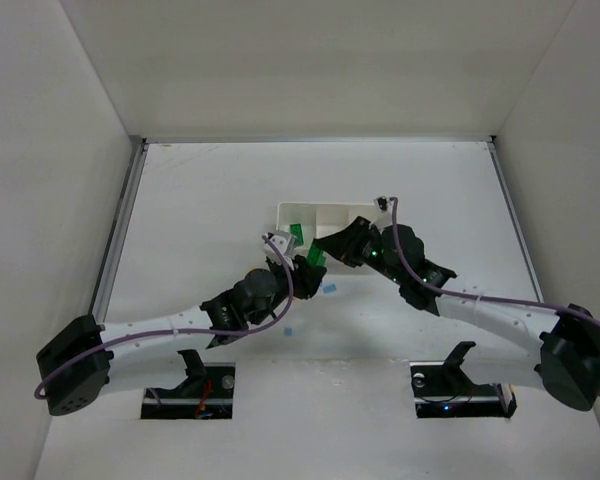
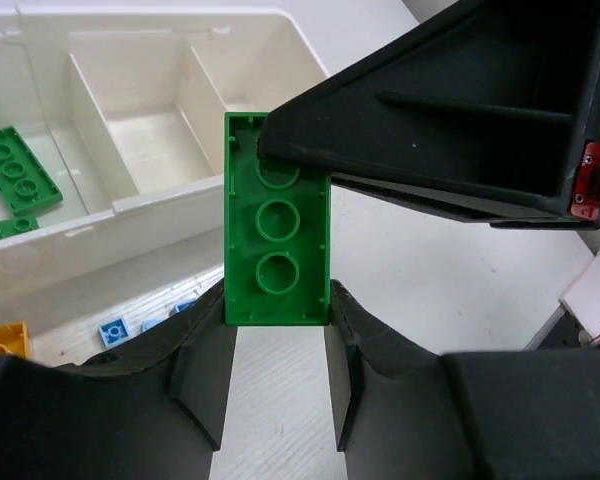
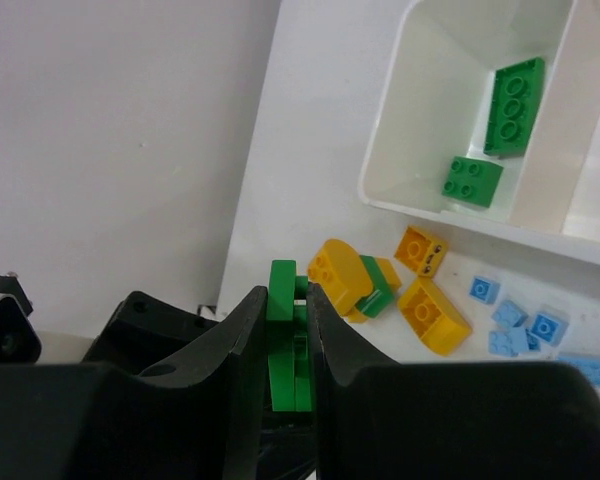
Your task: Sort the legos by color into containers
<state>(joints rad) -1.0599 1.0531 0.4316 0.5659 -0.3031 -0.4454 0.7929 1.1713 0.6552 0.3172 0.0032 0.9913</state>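
Observation:
A bright green brick (image 2: 276,240) hangs above the table, held at the far end. My left gripper (image 2: 277,300) is opening around its near end. My right gripper (image 3: 285,295) is shut on the far end, its finger (image 2: 430,120) covering the brick's top. From above, the brick (image 1: 317,258) sits between both grippers, just in front of the white three-compartment tray (image 1: 310,212). Two green bricks (image 3: 513,105) (image 3: 472,182) lie in the tray's end compartment. Yellow bricks (image 3: 435,318) (image 3: 421,250), one joined with a green piece (image 3: 345,275), and several tiny blue ones (image 3: 545,328) lie on the table.
White enclosure walls (image 1: 50,150) surround the table on three sides. The tray's other two compartments (image 2: 150,140) hold nothing that I can see. Loose blue pieces (image 1: 329,290) (image 1: 289,331) lie between the arms. Two dark slots (image 1: 190,385) sit at the near edge.

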